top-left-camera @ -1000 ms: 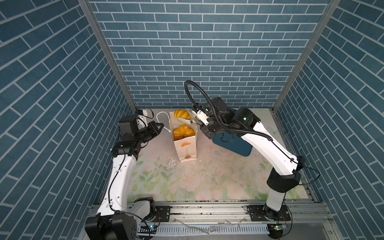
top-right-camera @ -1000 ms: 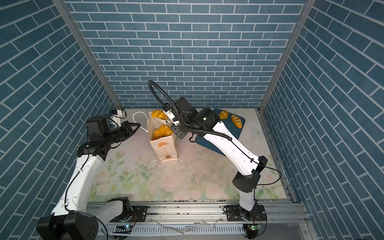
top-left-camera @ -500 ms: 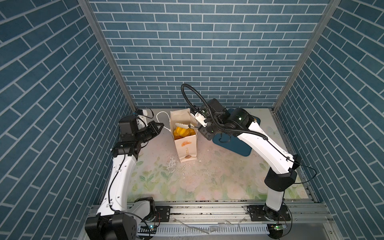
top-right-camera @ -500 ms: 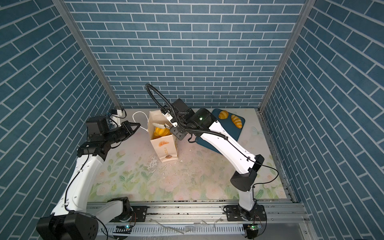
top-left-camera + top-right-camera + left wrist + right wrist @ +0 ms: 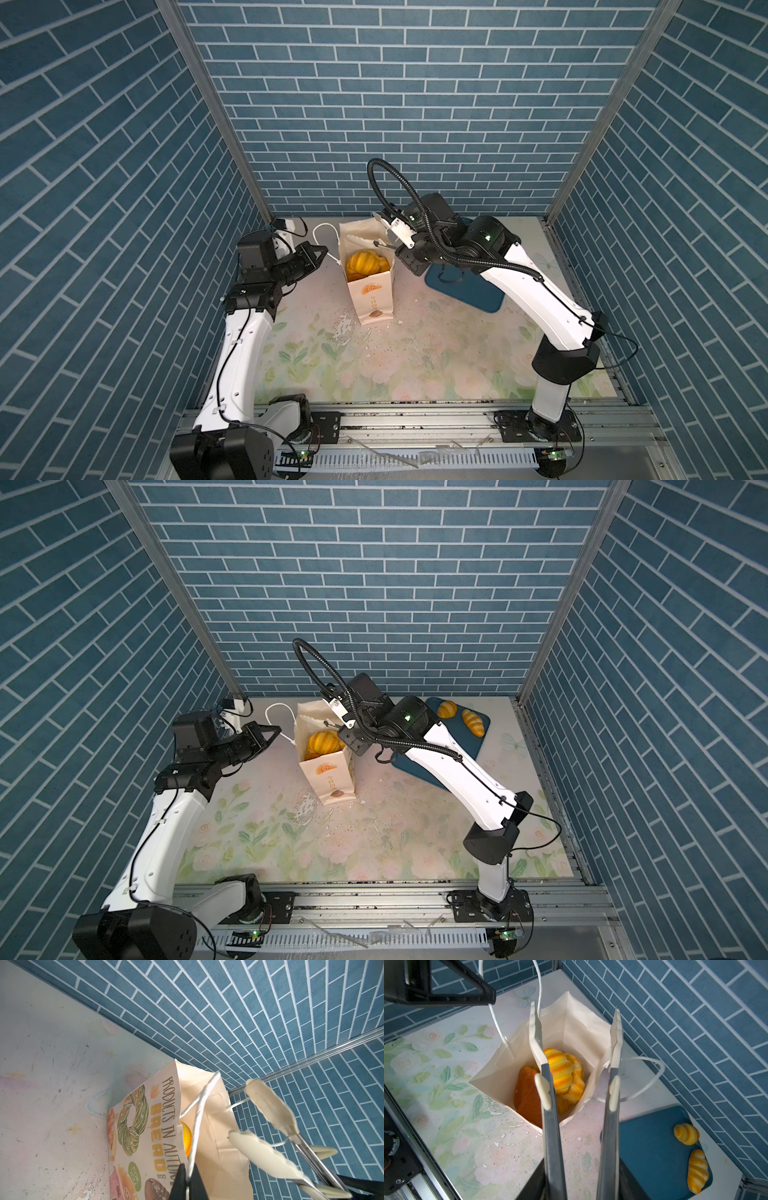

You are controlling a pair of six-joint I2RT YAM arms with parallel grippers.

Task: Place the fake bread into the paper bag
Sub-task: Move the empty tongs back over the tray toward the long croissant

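My right gripper (image 5: 401, 232) is clamped on the handle end of the tongs (image 5: 550, 1126). The two blades stand apart and empty above the mouth of the paper bag (image 5: 372, 295). The left gripper (image 5: 188, 1169) is pinched shut on the bag's cord handle (image 5: 197, 1126), which I judge is keeping the mouth open.

Most of the fake bread is already inside. A striped croissant (image 5: 560, 1072) lies on top, touching a darker brown piece (image 5: 527, 1095) beside it.

What matters for my next move is the pair left outside: a short croissant (image 5: 686, 1133) and a long croissant (image 5: 697, 1169). Both sit on the blue tray (image 5: 650, 1147). In a top view they lie at the tray's far end, near the back wall and to the right of the bag, on the right arm's side. That arm is clearly the nearer one, and it already holds the tool.

The long croissant's axis runs diagonally in the top view, from back-left toward front-right. In the right wrist view it lies roughly along the tongs' arms, so I judge the blades could close across its narrow width with little wrist turn. The short one looks stubby — I cannot tell its axis.
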